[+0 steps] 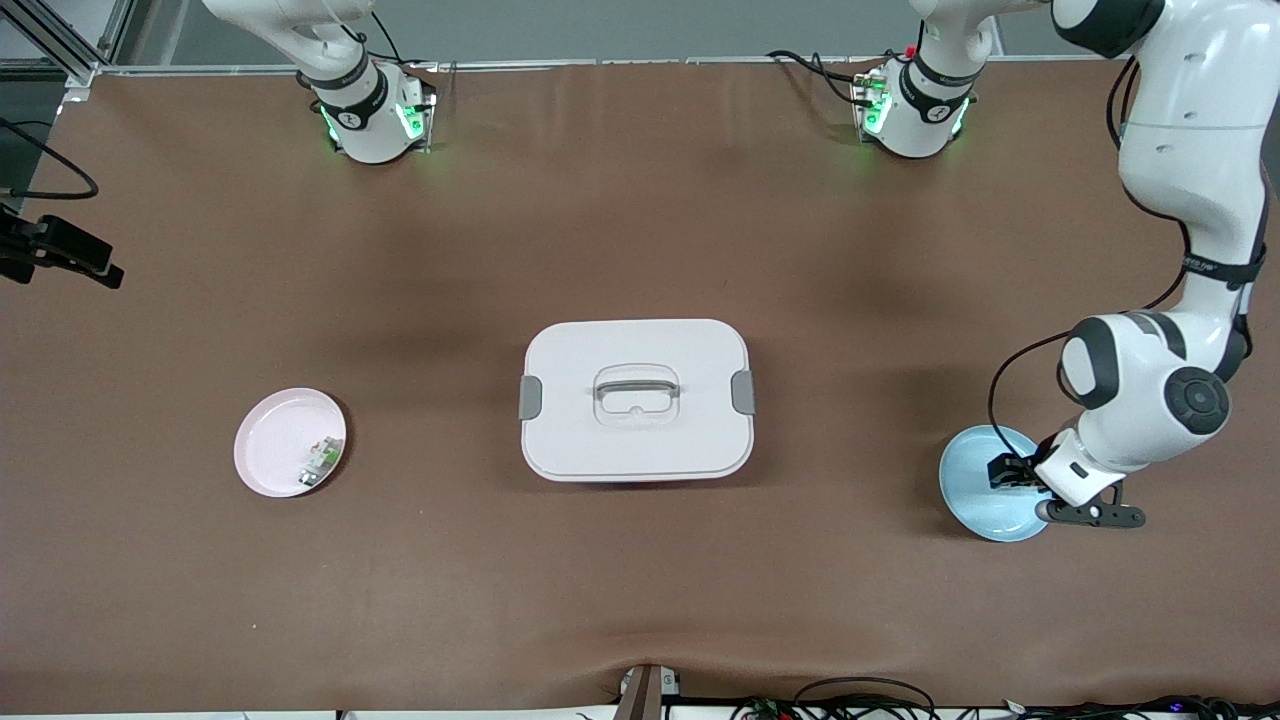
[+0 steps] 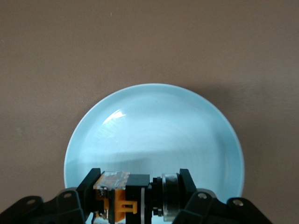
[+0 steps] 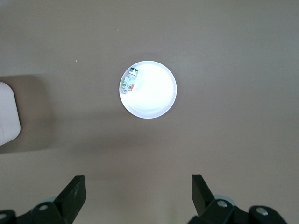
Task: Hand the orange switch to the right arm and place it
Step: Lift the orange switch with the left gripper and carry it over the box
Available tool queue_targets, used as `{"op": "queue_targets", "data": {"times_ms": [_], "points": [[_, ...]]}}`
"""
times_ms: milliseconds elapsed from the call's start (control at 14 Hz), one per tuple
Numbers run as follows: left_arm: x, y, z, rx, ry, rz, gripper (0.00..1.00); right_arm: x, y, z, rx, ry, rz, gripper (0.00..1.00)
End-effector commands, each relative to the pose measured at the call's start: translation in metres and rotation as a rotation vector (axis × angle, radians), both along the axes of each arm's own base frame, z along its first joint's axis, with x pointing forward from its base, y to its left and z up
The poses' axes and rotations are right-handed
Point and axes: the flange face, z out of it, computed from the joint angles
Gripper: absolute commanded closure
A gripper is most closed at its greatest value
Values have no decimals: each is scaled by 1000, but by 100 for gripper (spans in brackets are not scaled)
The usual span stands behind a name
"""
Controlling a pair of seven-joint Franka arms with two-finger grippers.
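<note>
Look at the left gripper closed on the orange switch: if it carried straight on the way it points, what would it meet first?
Most likely the blue plate. The left gripper points down over it, shut on the orange switch, so the switch would probably touch the plate first; the gap between them is unclear.

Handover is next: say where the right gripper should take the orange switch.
Judging by its pose, take the bare middle between the fingers of the left gripper, shut on the orange switch over the blue plate; right gripper, open, should come from the side or below.
</note>
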Motion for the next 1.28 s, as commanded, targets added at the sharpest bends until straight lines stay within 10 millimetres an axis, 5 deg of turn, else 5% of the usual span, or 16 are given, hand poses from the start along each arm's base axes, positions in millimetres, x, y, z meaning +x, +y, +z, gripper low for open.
{"op": "queue_targets", "data": {"times_ms": [0,356,712,1211], "points": [[-4,-25,51,-25,-5,-33,100,1,-3,5,-12,0,-8,0],[-3,-53,100,-183,26,28,100,-3,-14,6,-15,11,-25,0],[2,-109,144,-276,71,162,100,-6,-24,13,-45,16,-40,0],[-8,-186,182,-366,172,472,100,-1,-3,8,-38,21,-15,0]]}}
